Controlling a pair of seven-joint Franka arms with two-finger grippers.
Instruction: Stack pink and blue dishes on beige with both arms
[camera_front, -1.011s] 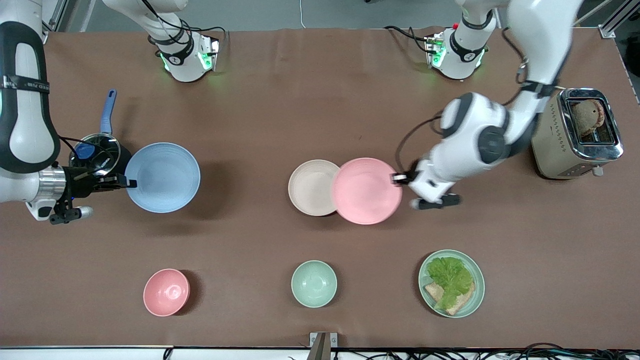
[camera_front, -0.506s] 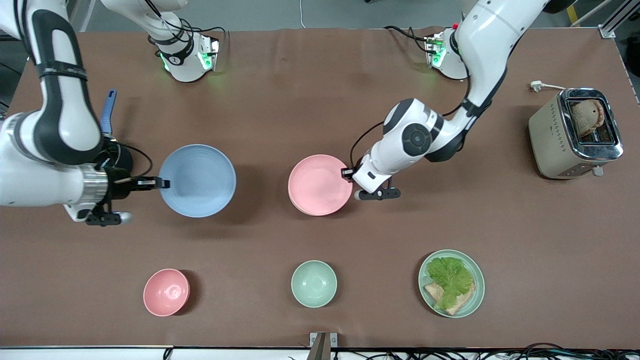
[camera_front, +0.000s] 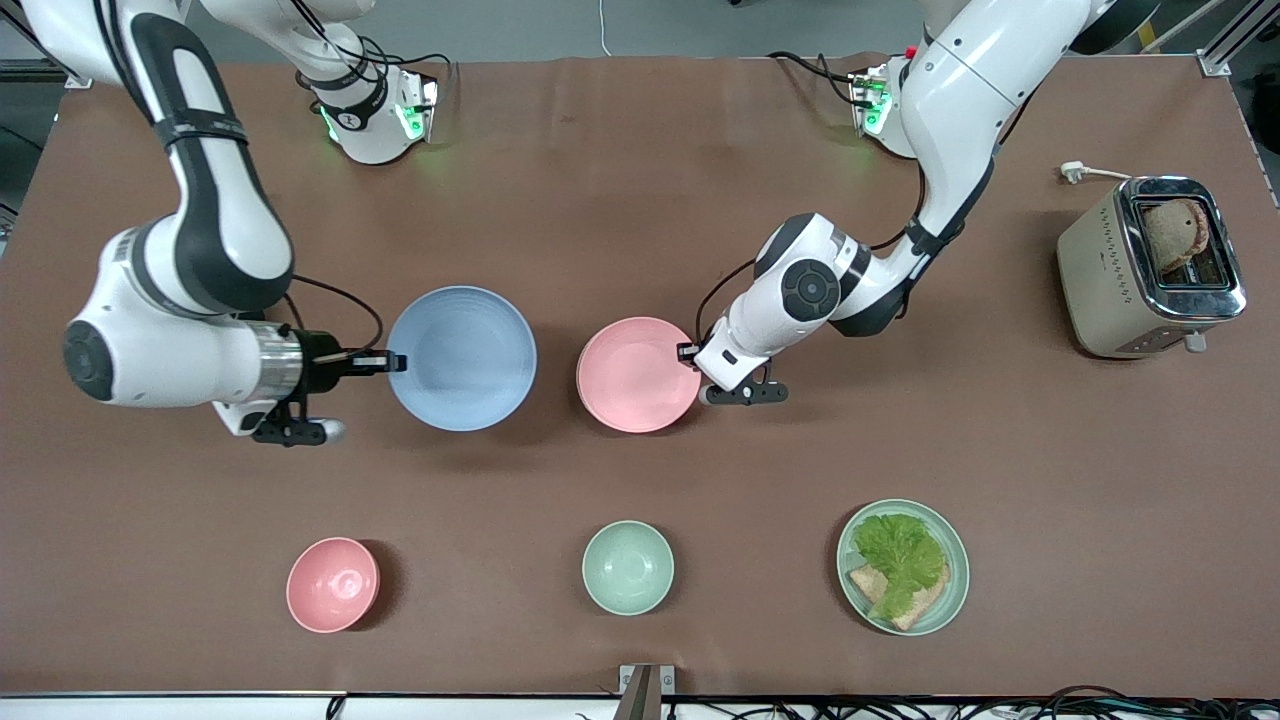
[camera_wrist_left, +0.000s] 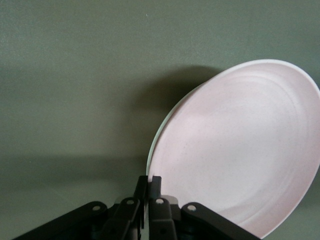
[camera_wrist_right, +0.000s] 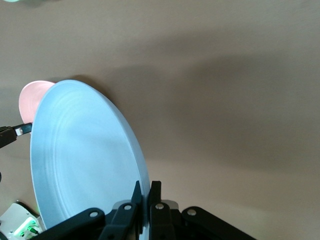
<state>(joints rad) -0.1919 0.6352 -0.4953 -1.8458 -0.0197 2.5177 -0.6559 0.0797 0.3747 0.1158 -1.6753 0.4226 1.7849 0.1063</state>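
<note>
While my left gripper (camera_front: 688, 351) pinches the rim of the pink plate (camera_front: 637, 374), that plate sits at the middle of the table, directly over where the beige plate should be. I see only a thin pale edge under it in my left wrist view (camera_wrist_left: 156, 145), so I judge the beige plate lies beneath, though I cannot be sure the pink one has fully settled on it. My fingers (camera_wrist_left: 150, 192) are closed on the pink rim, so that half of the job looks nearly done but not let go.

My right gripper (camera_front: 395, 361) is clamped on the rim of the blue plate (camera_front: 462, 357), which it holds in the air beside the pink plate, toward the right arm's end of the table. In my right wrist view the blue plate (camera_wrist_right: 82, 160) is carried tilted, well clear of the brown tabletop (camera_front: 620, 200).

What remains, as I judge it: release the pink plate, clear my left arm, then bring the blue plate over and set it on top.

Nearer the front camera stand a pink bowl (camera_front: 333, 584), a mint-green bowl (camera_front: 628, 567) and a green plate of lettuce and bread (camera_front: 903, 567); a toaster (camera_front: 1150, 267) sits at the left arm's end.
</note>
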